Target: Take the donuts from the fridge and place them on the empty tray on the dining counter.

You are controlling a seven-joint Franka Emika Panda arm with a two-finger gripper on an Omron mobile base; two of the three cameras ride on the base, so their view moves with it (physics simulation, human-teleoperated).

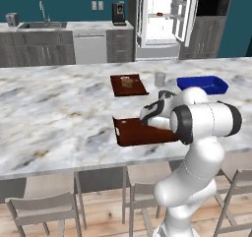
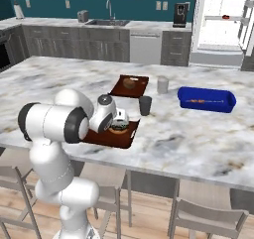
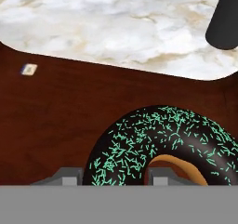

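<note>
Claw (image 3: 110,175) grasping sprinkled donut (image 3: 158,144) over tray (image 3: 56,116); dark cup (image 2: 145,105) just beyond, twin tray (image 1: 129,85) farther.

Donut (image 3: 158,144) w/ dark sprinkled icing: lower part is getting cut off by the gripper's grey body in the hand view, finger tips (image 3: 69,175) barely poking up beside it. Tray (image 1: 129,133): right end is hiding behind the arm in left base view. Dark cup (image 3: 226,18) is running off the hand view's top right corner. Small red thing (image 2: 225,17) on fridge (image 2: 223,25) shelf is too small to tell, maybe the 2nd donut.
</note>
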